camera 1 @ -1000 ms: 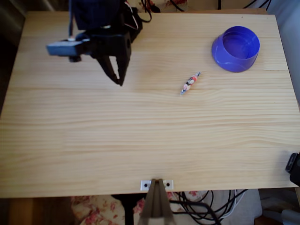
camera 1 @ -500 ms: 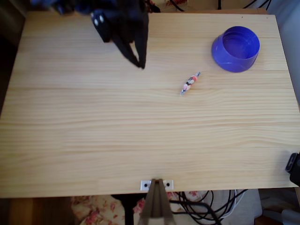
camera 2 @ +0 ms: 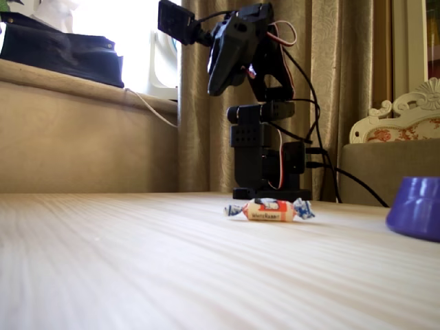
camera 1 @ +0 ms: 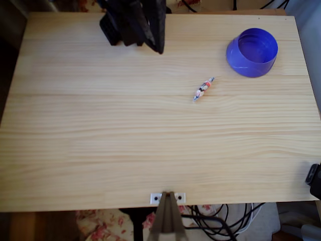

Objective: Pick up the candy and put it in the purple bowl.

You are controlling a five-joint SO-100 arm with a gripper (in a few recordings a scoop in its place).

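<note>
- In the fixed view the candy (camera 2: 269, 210) lies flat on the wooden table (camera 2: 137, 268), nearest the camera, its twisted ends pointing left and right, well below the raised fingers and nothing touching it.
- In the overhead view the candy (camera 1: 203, 89) sits down and to the right of the fingertips, well apart from them, lying at a slant.
- The purple bowl (camera 2: 416, 206) stands upright at the right edge of the fixed view, near the candy but apart from it; in the overhead view the purple bowl (camera 1: 252, 51) is far right of the fingers, at about their height in the picture.
- The gripper (camera 1: 159, 49) hangs high near the table's far edge, fingers pressed together to one dark point, holding nothing.
- In the fixed view the gripper (camera 2: 218, 84) is lifted on the folded arm above its base, before the curtain (camera 2: 344, 82).
</note>
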